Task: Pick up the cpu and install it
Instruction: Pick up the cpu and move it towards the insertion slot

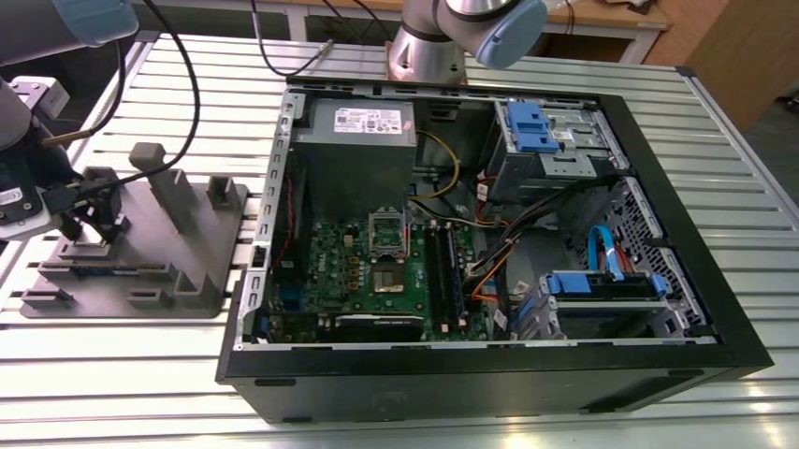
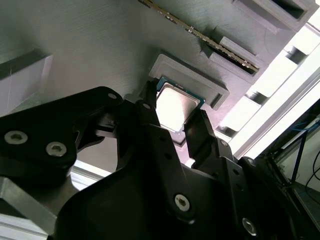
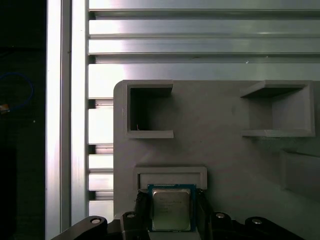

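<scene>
The cpu, a small square chip with a silver top and a thin blue edge, lies at a raised pocket of the grey fixture. In both wrist views my gripper straddles it, with a black finger against each of two opposite edges, so it is shut on the cpu. In the exterior view the gripper stands low over the grey fixture at that view's left, well away from the open computer case. The green motherboard inside the case carries a dark square socket.
The black computer case lies open on a slatted metal table, with drive bays, cables and a power supply inside. Upright grey posts rise from the fixture beside the gripper. A second robot arm's base stands behind the case.
</scene>
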Tool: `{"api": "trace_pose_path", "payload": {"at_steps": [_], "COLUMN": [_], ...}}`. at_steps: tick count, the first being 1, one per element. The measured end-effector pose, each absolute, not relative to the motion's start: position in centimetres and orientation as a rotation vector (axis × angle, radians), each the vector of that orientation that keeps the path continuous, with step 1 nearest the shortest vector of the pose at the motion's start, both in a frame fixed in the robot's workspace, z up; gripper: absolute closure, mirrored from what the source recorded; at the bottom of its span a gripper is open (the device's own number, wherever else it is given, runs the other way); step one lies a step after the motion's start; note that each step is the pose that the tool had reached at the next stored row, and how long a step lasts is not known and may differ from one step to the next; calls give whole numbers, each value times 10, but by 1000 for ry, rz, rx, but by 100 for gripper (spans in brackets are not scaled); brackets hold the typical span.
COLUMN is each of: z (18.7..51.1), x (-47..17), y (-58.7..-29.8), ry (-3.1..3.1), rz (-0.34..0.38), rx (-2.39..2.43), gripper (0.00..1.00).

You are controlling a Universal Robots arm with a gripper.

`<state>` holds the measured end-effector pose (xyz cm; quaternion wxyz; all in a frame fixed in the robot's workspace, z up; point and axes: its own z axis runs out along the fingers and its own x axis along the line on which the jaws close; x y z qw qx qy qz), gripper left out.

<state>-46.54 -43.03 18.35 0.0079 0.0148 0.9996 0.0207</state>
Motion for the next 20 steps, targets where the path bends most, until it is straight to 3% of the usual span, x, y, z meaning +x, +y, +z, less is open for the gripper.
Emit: {"api": "trace_pose_path", "payload": {"at_steps": [20], "z": [206], "x": [-465], "y": [-430], "ry": [3125], "rz": [65], "rx": [46], "gripper": [53]}}
